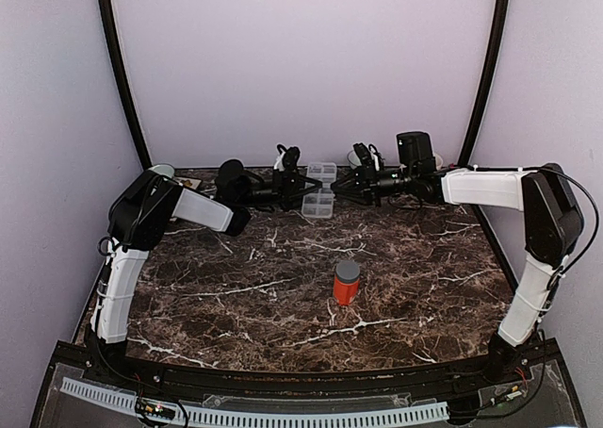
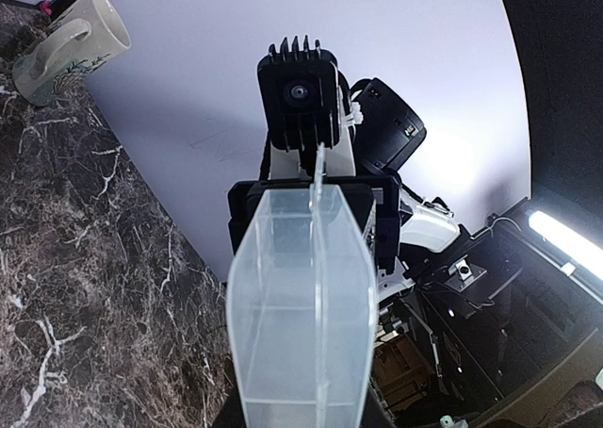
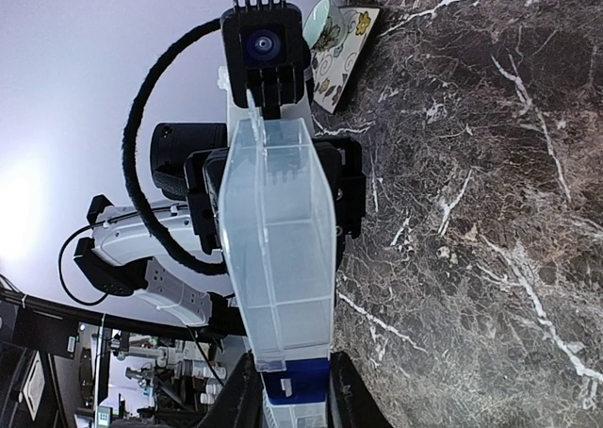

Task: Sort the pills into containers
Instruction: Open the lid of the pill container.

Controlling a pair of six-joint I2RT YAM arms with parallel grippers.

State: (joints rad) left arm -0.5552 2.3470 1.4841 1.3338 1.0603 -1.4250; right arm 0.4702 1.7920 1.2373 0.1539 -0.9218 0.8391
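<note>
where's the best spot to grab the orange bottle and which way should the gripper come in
Grip the orange bottle on its round body, just below the grey cap, probably coming straight down with a finger on either side. It stands upright in the open on the table with nothing close by, so any side is free.
</note>
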